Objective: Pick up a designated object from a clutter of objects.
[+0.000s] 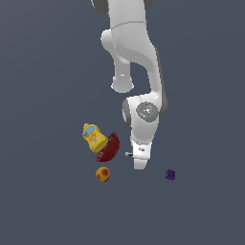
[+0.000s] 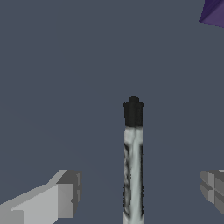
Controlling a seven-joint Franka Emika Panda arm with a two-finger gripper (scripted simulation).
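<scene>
Our gripper (image 2: 138,197) stands wide around the pen (image 2: 133,162), not touching it. Closing off-centre could roll the slim pen away toward the purple cube (image 2: 214,12) at two o'clock.

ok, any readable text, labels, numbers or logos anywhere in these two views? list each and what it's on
None can be read.
Marker pen: dark mottled marks along the pale body, too blurred to make out as letters.
Yellow bottle-like toy: a blue and orange patch, no legible characters.
Arm's wrist disc: small coloured specks, not text.
Orange-red ball, dark red bowl piece, purple cube: no markings visible.
</scene>
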